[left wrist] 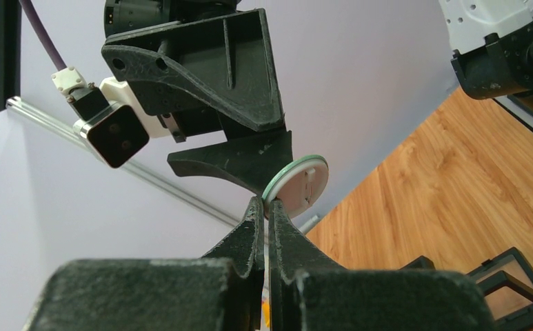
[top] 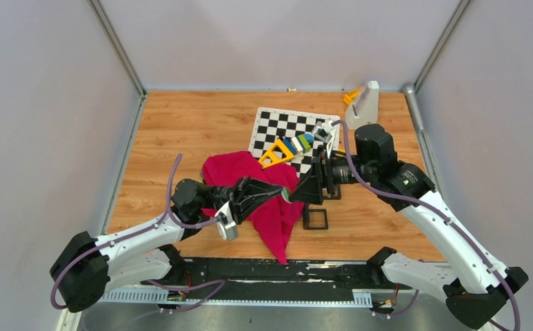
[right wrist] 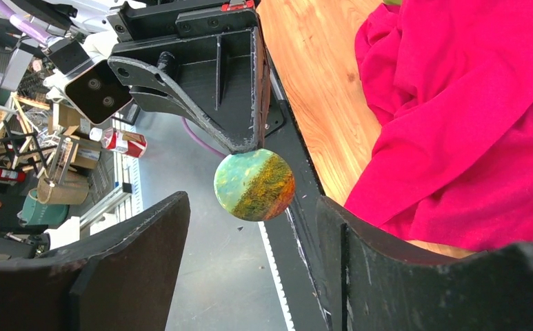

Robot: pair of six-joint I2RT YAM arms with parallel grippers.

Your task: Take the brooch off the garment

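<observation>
Wooden table (top: 180, 131) below, left pincer (left wrist: 265, 207) shut tight on the edge of the small round green-and-orange brooch (right wrist: 254, 184), right pincer (right wrist: 251, 203) open with one finger on each side of it, big soft magenta-pink cloth garment (right wrist: 470, 117) lying near on the wood.

Top overhead, rear; wrist views close, opposed, sharing brooch (right wrist: 254, 184).

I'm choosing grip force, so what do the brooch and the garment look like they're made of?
The brooch: a rigid disc, probably plastic or coated metal; the face shows a smooth, glossy-looking printed green-to-orange picture, the back looks plain matte white with a pale green rim. The garment: soft magenta cloth, matte, hanging in loose folds; the fibre cannot be told.
</observation>
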